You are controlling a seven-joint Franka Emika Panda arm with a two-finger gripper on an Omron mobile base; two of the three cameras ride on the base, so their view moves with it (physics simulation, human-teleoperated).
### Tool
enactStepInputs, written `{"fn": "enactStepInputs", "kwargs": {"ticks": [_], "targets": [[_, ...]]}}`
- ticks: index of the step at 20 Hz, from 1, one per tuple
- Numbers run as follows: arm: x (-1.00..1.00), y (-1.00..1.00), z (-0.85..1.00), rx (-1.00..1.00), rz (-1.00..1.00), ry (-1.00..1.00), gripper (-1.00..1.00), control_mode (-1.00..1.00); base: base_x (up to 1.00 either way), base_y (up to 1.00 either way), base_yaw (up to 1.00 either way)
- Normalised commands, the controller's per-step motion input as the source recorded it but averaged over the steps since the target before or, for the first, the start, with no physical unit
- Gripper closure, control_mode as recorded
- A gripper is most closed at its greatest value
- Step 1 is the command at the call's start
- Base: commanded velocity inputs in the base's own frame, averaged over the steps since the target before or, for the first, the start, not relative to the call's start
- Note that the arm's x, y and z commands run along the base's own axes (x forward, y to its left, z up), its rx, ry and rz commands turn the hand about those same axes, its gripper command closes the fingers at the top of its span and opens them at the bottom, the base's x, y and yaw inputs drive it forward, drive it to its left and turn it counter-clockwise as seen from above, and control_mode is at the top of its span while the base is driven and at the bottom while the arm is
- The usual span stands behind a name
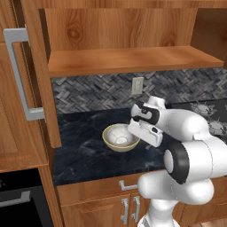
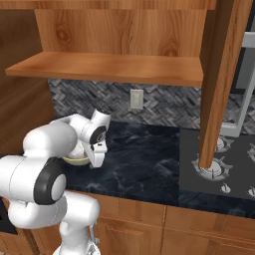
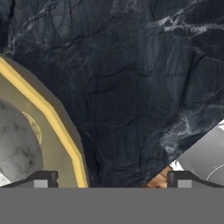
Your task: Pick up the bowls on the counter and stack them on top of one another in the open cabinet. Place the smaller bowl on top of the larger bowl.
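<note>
claw [image 3: 109, 179] spread wide, tips apart, low over counter [image 1: 84, 150], straddling yellow rim of larger bowl [image 1: 120, 137]. small bowl [image 1: 121, 140] apparently nested inside, pale against speckled interior. cabinet [image 1: 133, 60] shelf above. likely rigid, glazed, slippery, chip-prone; best pinched across rim wall, one finger inside, one outside.

The larger bowl [image 1: 121, 138] is yellowish-tan with a pale speckled inside, on the black, pale-veined counter [image 1: 84, 153] below a grey herringbone tile wall [image 1: 93, 95] and the warm brown wood-grain cabinet [image 1: 133, 60].
</note>
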Motion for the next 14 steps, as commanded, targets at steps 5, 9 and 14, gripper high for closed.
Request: {"fn": "enactStepInputs", "kwargs": {"ticks": [5,9,14], "targets": [[-0.06,0.00,-0.16,0.00,0.00,0.00,-1.00,-1.00,0.00,0.00,0.00],[-0.02,0.00,-0.11,0.00,0.00,0.00,-1.00,-1.00,0.00,0.00,0.00],[0.00,0.00,-0.08,0.00,0.00,0.00,-1.00,-1.00,0.00,0.00,0.00]]}}
